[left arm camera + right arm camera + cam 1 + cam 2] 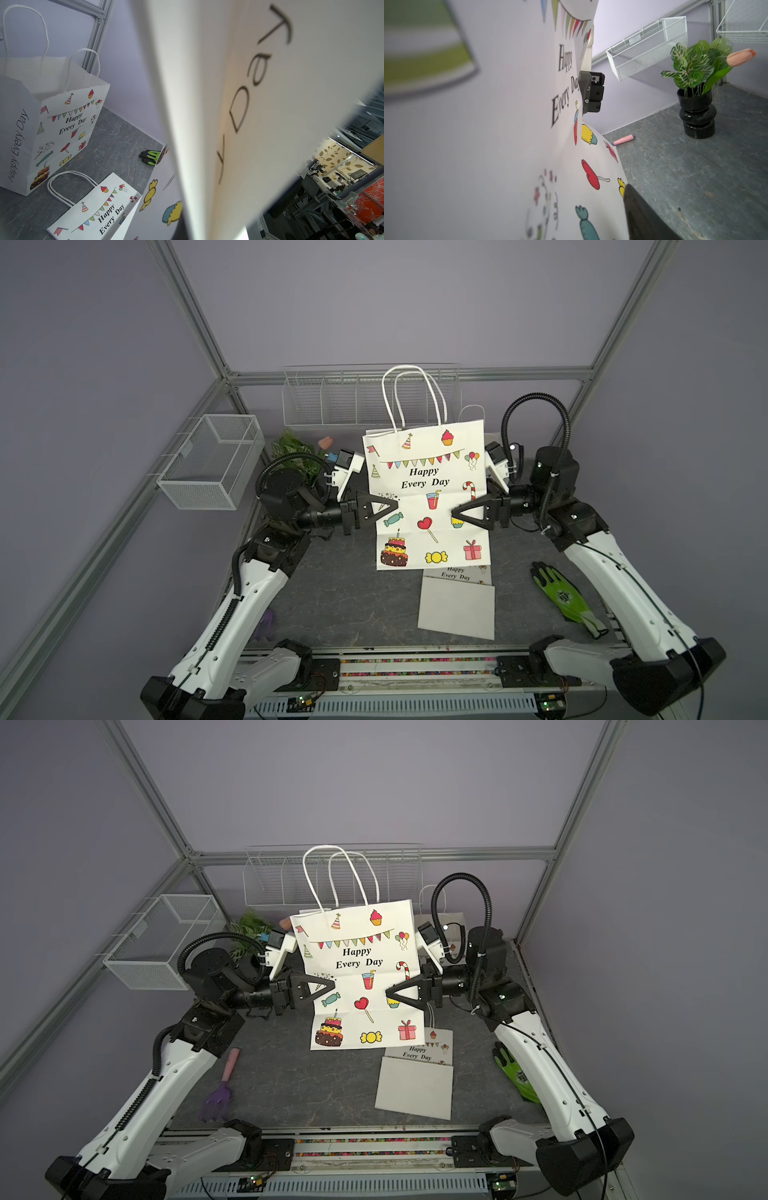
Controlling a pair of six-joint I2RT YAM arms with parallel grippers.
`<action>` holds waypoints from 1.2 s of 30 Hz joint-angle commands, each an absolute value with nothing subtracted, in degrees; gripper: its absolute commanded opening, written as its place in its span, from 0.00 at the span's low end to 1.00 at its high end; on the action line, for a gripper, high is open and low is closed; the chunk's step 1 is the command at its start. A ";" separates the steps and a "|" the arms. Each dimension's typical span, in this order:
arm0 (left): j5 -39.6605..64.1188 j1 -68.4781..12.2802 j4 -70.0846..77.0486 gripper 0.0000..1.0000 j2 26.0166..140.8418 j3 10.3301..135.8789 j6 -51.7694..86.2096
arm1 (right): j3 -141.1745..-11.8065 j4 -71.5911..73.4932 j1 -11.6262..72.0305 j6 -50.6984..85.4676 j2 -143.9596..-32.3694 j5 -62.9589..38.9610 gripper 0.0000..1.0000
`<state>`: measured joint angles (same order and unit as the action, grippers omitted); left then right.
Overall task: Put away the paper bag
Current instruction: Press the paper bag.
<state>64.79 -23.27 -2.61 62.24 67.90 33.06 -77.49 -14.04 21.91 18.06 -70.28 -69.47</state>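
- Spare flat bag (456, 608) lies near worktop (340, 597) front edge.
- Left claw (392, 505) clamped on upright paper bag (432, 472), left edge.
- Right claw (457, 514) at its right edge; can't tell if closed.

Paper bag (428, 506) front: "Happy Every Day". Same on flat bag (93, 214); standing bag (62, 128) front, side.
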 commanded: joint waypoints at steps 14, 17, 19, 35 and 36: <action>63.50 -23.20 -12.57 0.05 63.71 69.20 24.47 | -81.83 -29.33 22.16 8.62 -69.52 -64.40 0.20; 63.04 -23.14 -12.50 0.28 64.23 68.73 24.26 | -81.49 -30.04 22.06 8.11 -69.52 -63.28 0.07; 62.75 -23.11 -12.49 0.56 64.25 68.56 24.14 | -81.21 -30.32 21.93 7.97 -69.57 -62.94 0.07; 55.38 -18.82 -13.07 0.99 52.99 64.08 22.38 | -77.32 -22.95 16.86 15.18 -68.73 -63.04 0.07; 55.00 -18.19 -13.80 0.99 51.86 63.54 21.71 | -77.48 -22.42 16.29 15.87 -68.81 -63.03 0.07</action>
<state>57.17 -19.66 -12.53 55.02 64.79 23.88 -78.15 -26.28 17.50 13.15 -69.47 -62.39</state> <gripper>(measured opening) 0.994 0.068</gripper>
